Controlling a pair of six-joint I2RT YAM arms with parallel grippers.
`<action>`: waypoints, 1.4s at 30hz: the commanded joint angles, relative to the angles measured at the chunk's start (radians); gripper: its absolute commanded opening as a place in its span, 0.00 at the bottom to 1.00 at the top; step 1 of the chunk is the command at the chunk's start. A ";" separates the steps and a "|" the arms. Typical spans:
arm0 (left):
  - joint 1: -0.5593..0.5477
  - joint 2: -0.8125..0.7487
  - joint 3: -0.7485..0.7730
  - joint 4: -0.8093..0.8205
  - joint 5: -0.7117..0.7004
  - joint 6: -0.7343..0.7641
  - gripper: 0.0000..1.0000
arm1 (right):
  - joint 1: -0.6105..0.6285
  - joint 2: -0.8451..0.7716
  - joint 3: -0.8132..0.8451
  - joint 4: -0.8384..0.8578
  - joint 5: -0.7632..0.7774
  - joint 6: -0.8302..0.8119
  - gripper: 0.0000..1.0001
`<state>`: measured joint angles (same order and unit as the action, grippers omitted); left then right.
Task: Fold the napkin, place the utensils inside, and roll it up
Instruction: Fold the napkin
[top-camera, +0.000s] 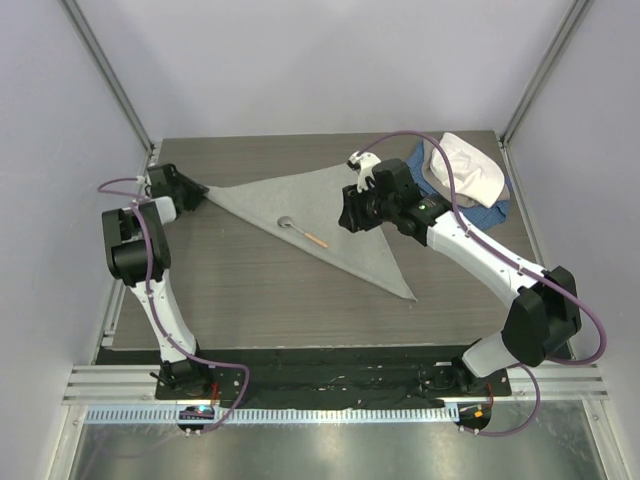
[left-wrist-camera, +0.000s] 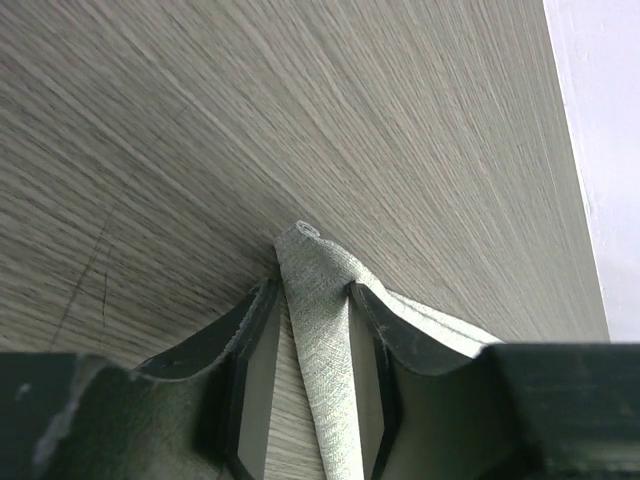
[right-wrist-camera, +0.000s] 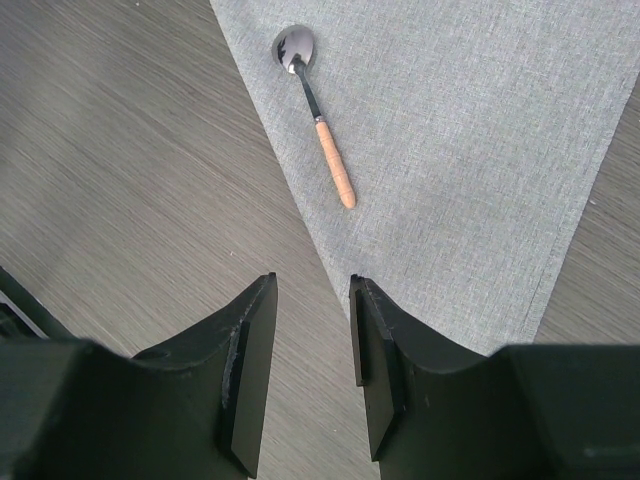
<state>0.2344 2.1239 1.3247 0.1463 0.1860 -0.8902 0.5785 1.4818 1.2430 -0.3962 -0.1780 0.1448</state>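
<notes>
The light grey napkin (top-camera: 335, 210) lies folded into a triangle on the dark wood table. Its left corner lies at my left gripper (top-camera: 200, 194). In the left wrist view that corner (left-wrist-camera: 322, 330) lies between the jaws of the left gripper (left-wrist-camera: 310, 290), against the right finger, with a strip of table showing beside the left pad. The small spoon (top-camera: 300, 232) lies on the napkin near its folded front edge, and shows in the right wrist view (right-wrist-camera: 318, 120). My right gripper (top-camera: 350, 216) hovers over the napkin to the right of the spoon. In its own view the right gripper (right-wrist-camera: 312, 285) is open and empty above the napkin (right-wrist-camera: 450, 150).
A heap of white, blue and grey cloths (top-camera: 465, 170) lies at the back right corner, just behind my right arm. Metal frame posts stand at the back left (top-camera: 110, 75) and back right (top-camera: 545, 70).
</notes>
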 joint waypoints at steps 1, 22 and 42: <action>0.013 0.030 0.019 -0.013 0.001 0.007 0.34 | -0.002 -0.018 0.009 0.036 -0.011 0.012 0.43; 0.026 0.044 0.050 -0.028 0.066 0.059 0.00 | -0.002 -0.003 -0.005 0.031 -0.021 0.015 0.43; 0.039 -0.159 -0.225 0.308 0.208 0.039 0.00 | -0.046 0.000 -0.129 0.105 0.100 0.116 0.42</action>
<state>0.2935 2.0724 1.1435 0.3271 0.3454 -0.8562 0.5617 1.4879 1.1557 -0.3660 -0.1299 0.2085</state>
